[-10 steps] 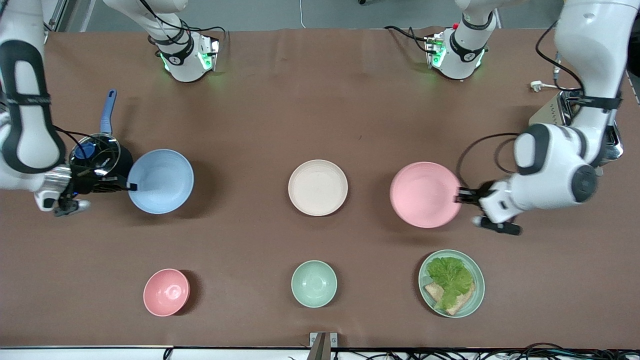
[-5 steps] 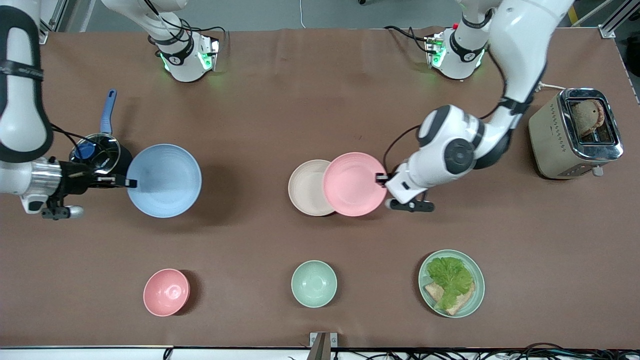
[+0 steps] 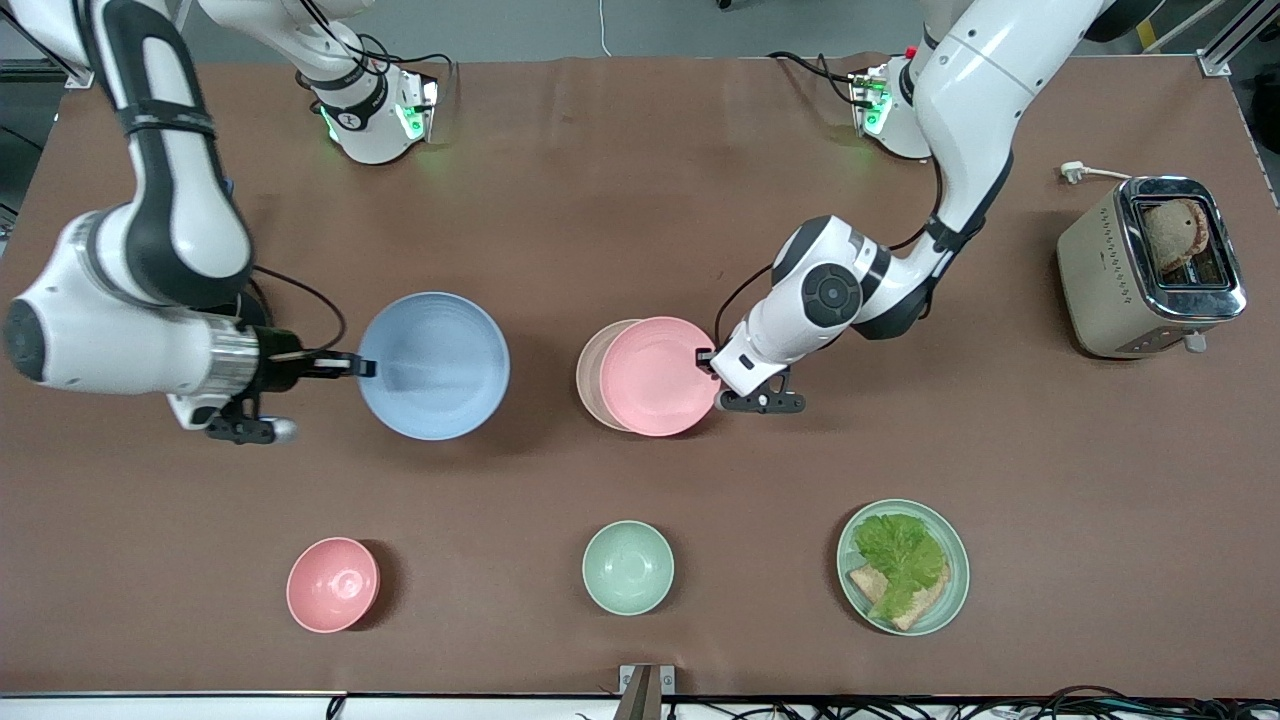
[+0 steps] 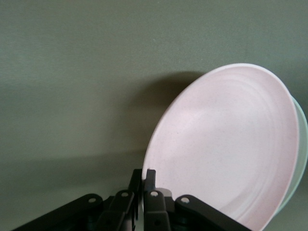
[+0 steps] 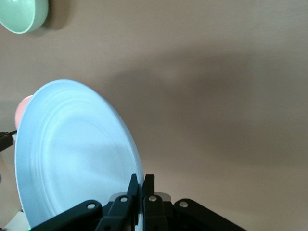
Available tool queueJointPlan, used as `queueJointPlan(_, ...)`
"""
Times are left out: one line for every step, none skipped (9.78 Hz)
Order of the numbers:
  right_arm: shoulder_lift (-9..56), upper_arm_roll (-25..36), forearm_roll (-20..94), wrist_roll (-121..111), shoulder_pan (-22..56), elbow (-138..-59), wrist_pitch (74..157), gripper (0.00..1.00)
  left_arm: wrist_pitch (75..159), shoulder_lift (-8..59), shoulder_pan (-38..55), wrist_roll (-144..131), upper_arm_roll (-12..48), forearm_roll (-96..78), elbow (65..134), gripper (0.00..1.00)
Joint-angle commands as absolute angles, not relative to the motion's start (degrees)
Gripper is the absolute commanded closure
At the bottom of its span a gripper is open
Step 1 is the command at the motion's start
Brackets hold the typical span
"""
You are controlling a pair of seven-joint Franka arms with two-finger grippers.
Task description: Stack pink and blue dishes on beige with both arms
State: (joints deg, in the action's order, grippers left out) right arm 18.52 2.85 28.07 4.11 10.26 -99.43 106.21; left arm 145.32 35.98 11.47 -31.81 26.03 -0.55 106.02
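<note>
The pale pink plate (image 3: pixel 658 375) hangs over the beige plate (image 3: pixel 589 375), covering most of it; only a beige crescent shows toward the right arm's end. My left gripper (image 3: pixel 706 357) is shut on the pink plate's rim (image 4: pixel 226 144), and the beige plate's edge (image 4: pixel 302 144) peeks out under it. The pale blue plate (image 3: pixel 434 365) is held in the air over bare table between the right arm's end and the beige plate. My right gripper (image 3: pixel 362 367) is shut on the blue plate's rim (image 5: pixel 72 154).
Along the table's near side stand a small pink bowl (image 3: pixel 333 584), a mint-green bowl (image 3: pixel 628 567) and a mint-green plate with lettuce and bread (image 3: pixel 903 566). A toaster (image 3: pixel 1150 265) sits at the left arm's end. The mint-green bowl (image 5: pixel 21 14) also shows in the right wrist view.
The left gripper carried the pink plate from beside the beige plate to over it. The right gripper lifted the blue plate and moved it toward the table's middle.
</note>
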Motion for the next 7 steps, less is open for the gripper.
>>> queueJointPlan(17.67,-2.44,27.51,10.0,10.45,-103.87,113.43,0.99,148.88,38.84,12.83,-33.75,25.49,1.23,105.91,0.97)
queueJointPlan(17.75,-3.59,27.51,10.19,11.24,-105.71,116.86,0.99,148.97,38.85,12.83,-33.92,25.49,1.23,105.82,0.77)
queueJointPlan(17.93,-4.04,27.51,10.37,12.29,-106.78,118.63,0.99,148.89,38.59,12.75,-34.62,25.49,1.32,105.73,0.01)
queueJointPlan(17.93,-4.48,27.51,10.37,13.26,-106.96,118.83,0.99,148.45,37.71,12.05,-34.72,25.49,1.67,105.82,0.0)
queueJointPlan(18.19,-4.92,27.68,10.46,13.97,-106.79,118.57,0.99,145.23,34.49,10.13,-34.37,25.31,1.76,105.65,0.0)
queueJointPlan(19.5,-6.58,27.86,10.72,14.24,-106.96,119.52,0.98,139.63,30.89,7.5,-34.28,25.31,1.84,104.08,0.0)
queueJointPlan(20.64,-8.24,28.04,11.07,14.24,-107.22,122.75,0.98,134.7,27.28,3.73,-33.76,25.31,3.32,102.76,0.0)
